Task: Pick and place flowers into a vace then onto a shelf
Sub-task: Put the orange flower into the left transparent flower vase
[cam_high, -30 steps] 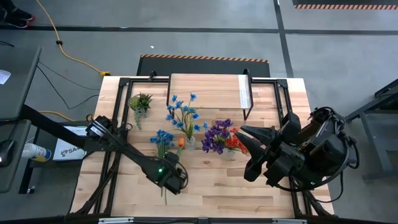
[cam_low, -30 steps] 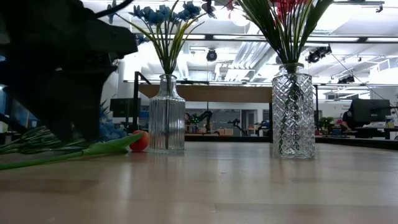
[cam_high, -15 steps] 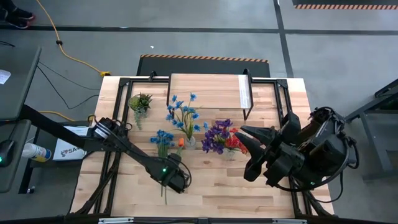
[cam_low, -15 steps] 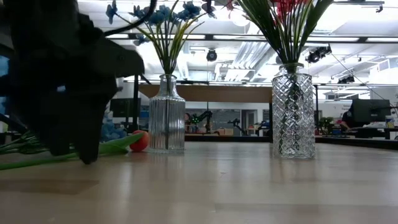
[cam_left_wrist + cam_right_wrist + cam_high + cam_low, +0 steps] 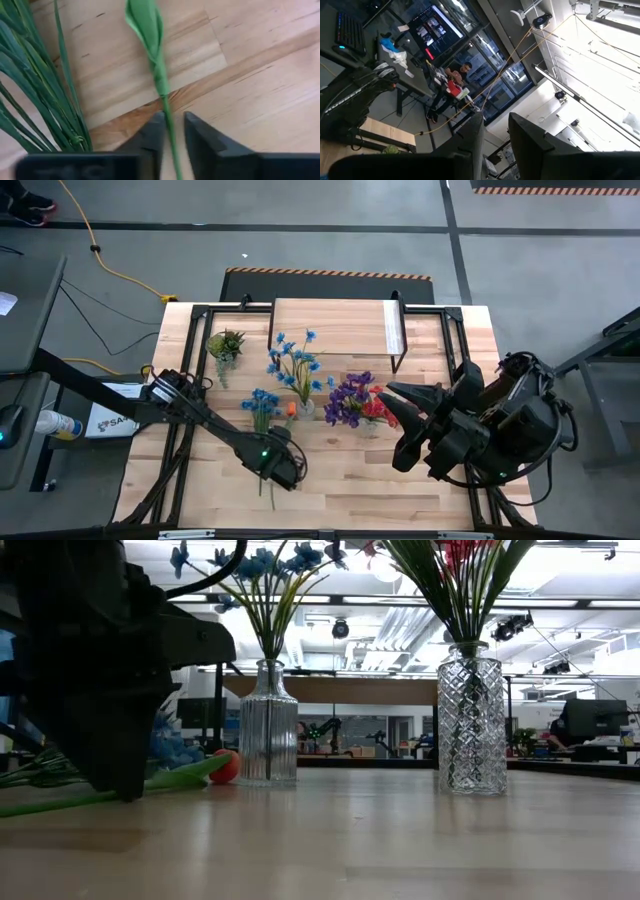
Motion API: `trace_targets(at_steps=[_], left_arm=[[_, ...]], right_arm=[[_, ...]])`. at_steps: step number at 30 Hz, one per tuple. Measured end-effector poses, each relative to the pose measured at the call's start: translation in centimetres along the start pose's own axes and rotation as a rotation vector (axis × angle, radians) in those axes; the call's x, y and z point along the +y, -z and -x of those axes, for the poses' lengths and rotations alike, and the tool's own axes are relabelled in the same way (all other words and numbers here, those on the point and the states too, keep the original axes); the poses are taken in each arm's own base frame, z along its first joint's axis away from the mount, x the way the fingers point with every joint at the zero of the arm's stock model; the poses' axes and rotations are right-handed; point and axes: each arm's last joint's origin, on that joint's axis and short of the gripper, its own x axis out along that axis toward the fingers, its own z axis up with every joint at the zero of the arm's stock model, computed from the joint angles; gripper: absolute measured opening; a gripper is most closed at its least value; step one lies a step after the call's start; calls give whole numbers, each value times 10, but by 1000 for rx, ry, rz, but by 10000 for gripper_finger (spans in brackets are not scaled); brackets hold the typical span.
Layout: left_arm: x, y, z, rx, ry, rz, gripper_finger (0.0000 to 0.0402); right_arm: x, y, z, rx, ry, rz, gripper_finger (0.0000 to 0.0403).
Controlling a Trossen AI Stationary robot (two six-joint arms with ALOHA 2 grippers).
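Flowers: one green stem [image 5: 162, 85] lies flat on the table [image 5: 420, 490], and the left gripper [image 5: 172, 137] is down over it near the front edge, fingers narrowed around the stem with slim gaps either side. A separate blue bunch [image 5: 262, 402] lies beside a ribbed vase [image 5: 268, 725]. Right gripper [image 5: 495, 135] hangs raised at the table's right side, slightly parted, holding nothing.

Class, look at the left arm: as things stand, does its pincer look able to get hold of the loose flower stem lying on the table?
Probably yes. The left pincer is down at the table with the green stem running between its two fingers, nothing between them and the stem. The right pincer waits raised, well clear.
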Motion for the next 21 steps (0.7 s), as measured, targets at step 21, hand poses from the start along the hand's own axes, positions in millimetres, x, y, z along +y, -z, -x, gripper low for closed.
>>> trace_targets(at_steps=[21], left_arm=[[-10,-2,19,23,-51,162,20]], right_arm=[[0,0,0,3,1,-3,83]])
